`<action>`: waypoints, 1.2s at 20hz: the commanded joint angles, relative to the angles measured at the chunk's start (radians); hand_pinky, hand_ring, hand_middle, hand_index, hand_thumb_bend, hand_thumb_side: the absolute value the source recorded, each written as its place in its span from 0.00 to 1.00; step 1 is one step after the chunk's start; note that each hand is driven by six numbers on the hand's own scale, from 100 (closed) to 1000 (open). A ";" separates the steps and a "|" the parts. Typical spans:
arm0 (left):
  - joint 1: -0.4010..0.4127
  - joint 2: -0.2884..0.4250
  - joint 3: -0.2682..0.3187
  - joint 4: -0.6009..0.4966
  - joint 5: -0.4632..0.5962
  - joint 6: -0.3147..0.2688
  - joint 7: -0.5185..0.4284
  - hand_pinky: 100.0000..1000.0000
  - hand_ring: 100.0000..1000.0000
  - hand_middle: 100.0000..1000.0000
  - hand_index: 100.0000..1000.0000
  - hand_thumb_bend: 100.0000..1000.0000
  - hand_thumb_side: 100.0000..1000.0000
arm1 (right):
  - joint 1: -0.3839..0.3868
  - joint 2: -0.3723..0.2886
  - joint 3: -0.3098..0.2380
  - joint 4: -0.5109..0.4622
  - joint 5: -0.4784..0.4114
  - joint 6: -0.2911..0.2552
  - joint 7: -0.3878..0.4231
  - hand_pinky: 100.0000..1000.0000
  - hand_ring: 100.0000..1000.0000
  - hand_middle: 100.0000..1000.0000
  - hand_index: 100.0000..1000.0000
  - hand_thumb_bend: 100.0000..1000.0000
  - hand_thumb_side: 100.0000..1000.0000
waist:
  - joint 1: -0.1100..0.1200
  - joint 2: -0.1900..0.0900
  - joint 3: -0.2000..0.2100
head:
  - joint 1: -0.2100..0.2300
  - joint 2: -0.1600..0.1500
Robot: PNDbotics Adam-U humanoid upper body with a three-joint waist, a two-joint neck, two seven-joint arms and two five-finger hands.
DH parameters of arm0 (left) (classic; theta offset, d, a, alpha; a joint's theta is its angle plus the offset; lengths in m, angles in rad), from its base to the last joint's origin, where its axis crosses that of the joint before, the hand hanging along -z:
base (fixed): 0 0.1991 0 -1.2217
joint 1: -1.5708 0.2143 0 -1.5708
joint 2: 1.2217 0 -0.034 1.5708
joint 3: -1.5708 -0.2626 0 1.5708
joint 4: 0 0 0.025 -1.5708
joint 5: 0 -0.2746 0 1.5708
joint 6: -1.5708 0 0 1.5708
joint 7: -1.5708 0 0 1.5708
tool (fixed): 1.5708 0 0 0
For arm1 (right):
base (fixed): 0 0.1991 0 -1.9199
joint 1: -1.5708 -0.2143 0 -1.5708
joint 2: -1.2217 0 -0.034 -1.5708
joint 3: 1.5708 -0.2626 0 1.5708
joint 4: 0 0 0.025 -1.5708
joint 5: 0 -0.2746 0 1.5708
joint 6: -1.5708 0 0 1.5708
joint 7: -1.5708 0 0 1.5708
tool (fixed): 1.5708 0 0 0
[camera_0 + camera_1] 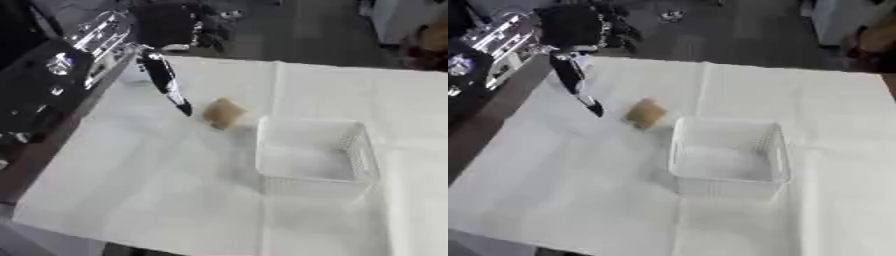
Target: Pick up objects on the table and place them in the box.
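Observation:
A small tan, rounded object lies on the white tablecloth just left of the box's far corner. The box is a clear, white-walled basket at the table's middle right; nothing shows inside it. My left hand reaches in from the upper left, its black fingers straight and pointing roughly level towards the tan object. The fingertips stop a short way to the object's left, apart from it. My right hand shows in neither view.
The white-covered table has its left edge running diagonally, with my black and silver left arm beyond it. Dark floor and clutter lie past the far edge.

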 commanded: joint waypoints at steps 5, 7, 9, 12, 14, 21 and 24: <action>-0.037 0.006 0.001 0.013 -0.049 -0.014 -0.021 0.95 0.77 0.82 0.80 0.98 0.88 | -0.031 -0.002 0.003 -0.013 -0.003 0.005 0.015 0.00 0.29 0.36 0.77 0.07 1.00 | 0.010 -0.005 -0.013 | 0.020 -0.023; -0.042 0.002 0.002 0.018 -0.069 -0.015 -0.023 0.95 0.77 0.82 0.80 0.98 0.89 | -0.037 0.001 0.003 -0.013 -0.003 0.006 0.018 0.00 0.29 0.36 0.77 0.06 1.00 | 0.013 -0.002 -0.017 | 0.026 -0.029; -0.048 -0.005 0.008 0.036 -0.086 -0.009 -0.024 0.95 0.77 0.82 0.81 0.98 0.89 | -0.046 0.005 0.005 -0.013 -0.003 0.008 0.023 0.00 0.29 0.36 0.78 0.07 1.00 | 0.018 0.005 -0.023 | 0.036 -0.038; -0.058 -0.015 0.017 0.068 -0.111 0.003 -0.034 0.97 0.78 0.83 0.82 0.98 0.91 | -0.059 0.010 0.006 -0.013 -0.002 0.011 0.028 0.00 0.29 0.36 0.78 0.06 1.00 | 0.025 0.016 -0.030 | 0.053 -0.052; -0.063 -0.020 0.024 0.088 -0.127 0.013 -0.048 0.98 0.79 0.83 0.82 0.98 0.92 | -0.068 0.013 0.007 -0.013 -0.002 0.011 0.030 0.00 0.29 0.36 0.78 0.06 1.00 | 0.030 0.025 -0.034 | 0.062 -0.058; -0.069 -0.032 0.045 0.148 -0.146 0.059 -0.129 1.00 0.81 0.85 0.85 0.98 0.98 | -0.103 0.023 0.012 -0.013 -0.003 0.011 0.039 0.00 0.29 0.36 0.78 0.06 1.00 | 0.048 0.061 -0.053 | 0.078 -0.081; -0.072 -0.035 0.048 0.157 -0.139 0.075 -0.162 1.00 0.82 0.86 0.86 0.99 1.00 | -0.111 0.026 0.015 -0.013 -0.003 0.014 0.045 0.00 0.28 0.36 0.78 0.06 1.00 | 0.054 0.069 -0.059 | 0.083 -0.086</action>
